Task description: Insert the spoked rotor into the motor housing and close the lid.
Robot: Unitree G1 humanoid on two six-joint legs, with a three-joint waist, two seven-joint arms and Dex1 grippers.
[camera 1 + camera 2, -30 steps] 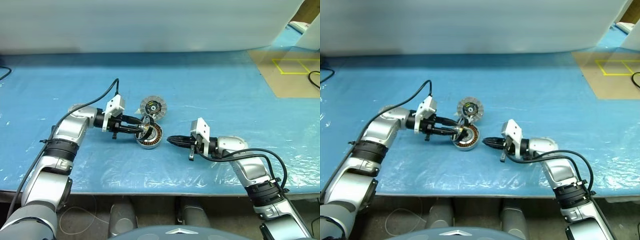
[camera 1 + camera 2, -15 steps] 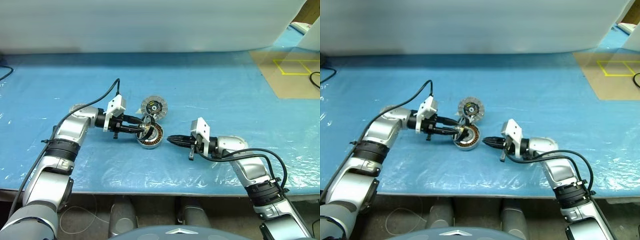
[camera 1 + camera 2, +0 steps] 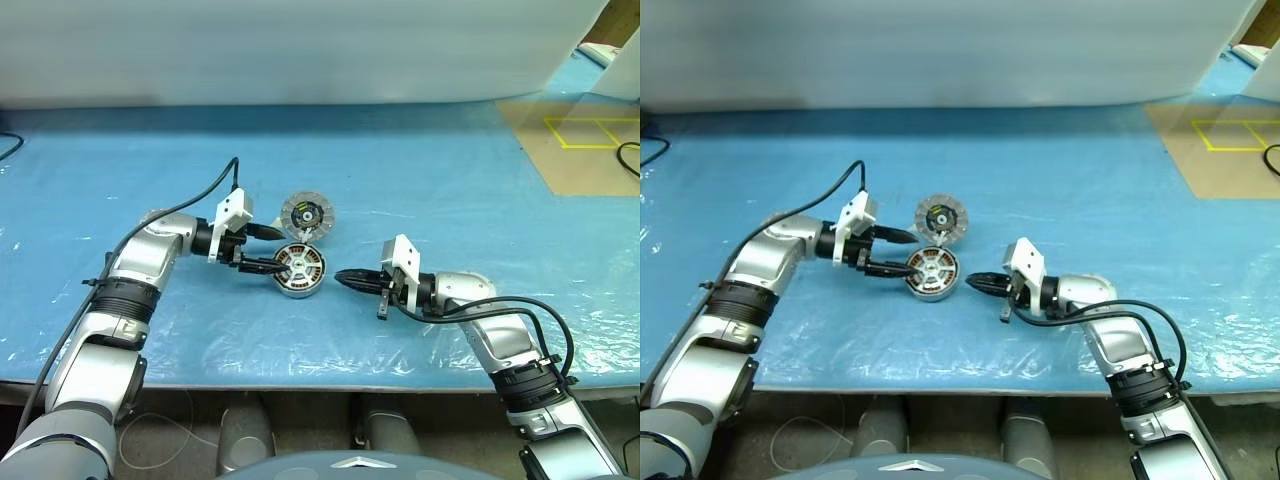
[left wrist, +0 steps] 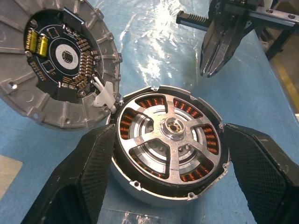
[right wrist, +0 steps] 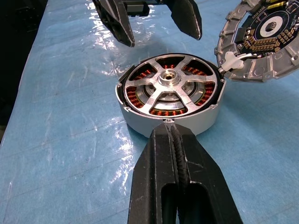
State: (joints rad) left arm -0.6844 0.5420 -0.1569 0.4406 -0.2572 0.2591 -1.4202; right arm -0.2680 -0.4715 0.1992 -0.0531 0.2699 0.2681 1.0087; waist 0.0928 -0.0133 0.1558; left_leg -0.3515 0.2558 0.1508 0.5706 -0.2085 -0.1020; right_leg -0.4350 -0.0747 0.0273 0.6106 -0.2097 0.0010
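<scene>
The rotor [image 4: 170, 136] is seated in the housing [image 5: 140, 122]; the lid [image 4: 51, 70] stands open. Left fingers [image 4: 88, 172] are spread either side; right fingers [image 5: 180, 182] are closed.

The setting is presenting as a robotics laboratory or test workshop, not a home. A long worktop [image 3: 450, 190] is lying under a blue plastic sheet [image 3: 120, 180] that is wrinkling and catching glare. A pale, plain partition [image 3: 300, 50] is closing off the far side. To the right, a brown board [image 3: 575, 150] is carrying yellow taped floor-style markings [image 3: 585, 131], and a black cable [image 3: 628, 155] is trailing across its edge. On the sheet a disassembled electric motor [image 3: 299, 270] is sitting with copper windings exposed, its circuit-bearing cover [image 3: 306, 215] standing open beside it.
</scene>
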